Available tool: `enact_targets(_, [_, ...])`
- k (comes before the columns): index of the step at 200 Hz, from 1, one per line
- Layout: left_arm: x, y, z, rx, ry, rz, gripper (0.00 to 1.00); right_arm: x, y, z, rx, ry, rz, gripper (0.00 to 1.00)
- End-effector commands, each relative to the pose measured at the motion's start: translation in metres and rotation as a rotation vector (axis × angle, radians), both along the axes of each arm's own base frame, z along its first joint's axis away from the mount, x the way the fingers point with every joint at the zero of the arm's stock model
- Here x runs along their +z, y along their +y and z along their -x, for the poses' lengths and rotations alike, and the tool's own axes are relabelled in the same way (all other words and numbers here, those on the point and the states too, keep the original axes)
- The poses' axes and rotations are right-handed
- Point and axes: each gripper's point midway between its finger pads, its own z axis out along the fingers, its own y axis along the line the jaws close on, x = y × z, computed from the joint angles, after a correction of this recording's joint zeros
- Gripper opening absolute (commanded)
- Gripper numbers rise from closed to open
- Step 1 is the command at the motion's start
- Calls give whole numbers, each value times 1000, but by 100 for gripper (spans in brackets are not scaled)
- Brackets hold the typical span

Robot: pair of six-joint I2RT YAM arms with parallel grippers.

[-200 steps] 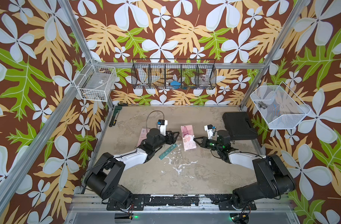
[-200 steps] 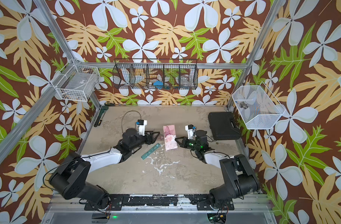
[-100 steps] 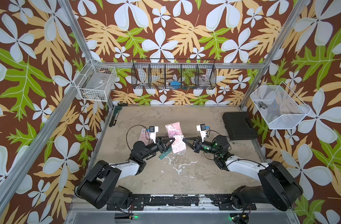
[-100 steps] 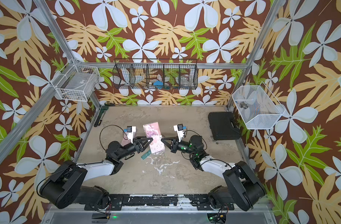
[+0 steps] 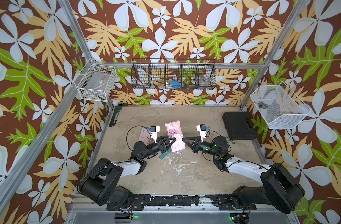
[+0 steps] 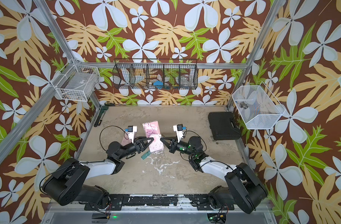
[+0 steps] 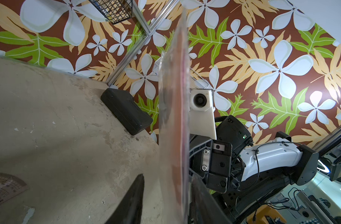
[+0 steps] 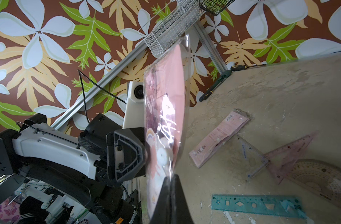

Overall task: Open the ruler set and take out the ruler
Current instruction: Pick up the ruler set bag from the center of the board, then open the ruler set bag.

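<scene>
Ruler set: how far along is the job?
Done: the teal ruler lies on the table, outside the pink pouch. In hand: the right gripper pinches the upright pouch; the left gripper straddles it. Left: probably just putting the pouch down.

The ruler set [image 8: 165,116] wore a glossy, clear plastic sleeve, creased and throwing white glare, over matt pink card. The surface [image 5: 185,174] looked rough and matt, like mottled concrete flecked with white. The teal ruler [image 8: 258,205] was smooth, translucent plastic, and the protractor [image 8: 320,180] was clear, pinkish plastic. The black case [image 5: 237,126] was matt moulded plastic. The white basket [image 5: 96,83] was coated metal wire.
</scene>
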Motion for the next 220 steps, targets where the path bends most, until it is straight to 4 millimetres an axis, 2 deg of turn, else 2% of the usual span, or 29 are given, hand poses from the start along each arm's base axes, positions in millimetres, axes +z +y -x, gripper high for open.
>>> enact_targets(1, [8,-4,2,-16,-42,10,21,7,-1,-2,-20,-27,-14,0])
enact_targets(16, [8,-4,2,-17,-38,11,10,6,-1,-2,-23,-28,-11,0])
enact_targets(22, [7,-4,3,-16,-38,9,8,6,-2,-2,-29,-28,-7,4])
enact_targets(32, [6,-3,3,-9,-37,7,7,6,-4,-3,-41,-32,3,12])
enact_targets(38, [6,-3,2,-6,-36,6,3,6,-4,-4,-48,-33,12,18])
enact_targets(41, [6,-3,2,-5,-33,4,0,6,-5,-4,-49,-37,18,23])
enact_targets(54, [1,-4,-3,8,-1,-17,0,5,-12,-11,-119,-37,57,44])
enact_targets(75, [-6,-8,-8,49,18,-92,0,6,-30,-20,-255,-83,156,57])
enact_targets(83, [-10,-10,-12,84,22,-140,0,3,-39,-25,-338,-103,233,66])
enact_targets(106, [-18,-13,-17,187,16,-304,0,4,-44,-28,-473,-185,440,67])
enact_targets(134, [-14,-10,-17,227,2,-345,0,9,-36,-25,-563,-254,579,64])
enact_targets(147, [-14,-11,-17,223,1,-349,0,9,-28,-21,-570,-293,604,63])
enact_targets(220, [-14,-15,-13,194,-2,-348,0,-10,-12,-34,-561,-267,669,51])
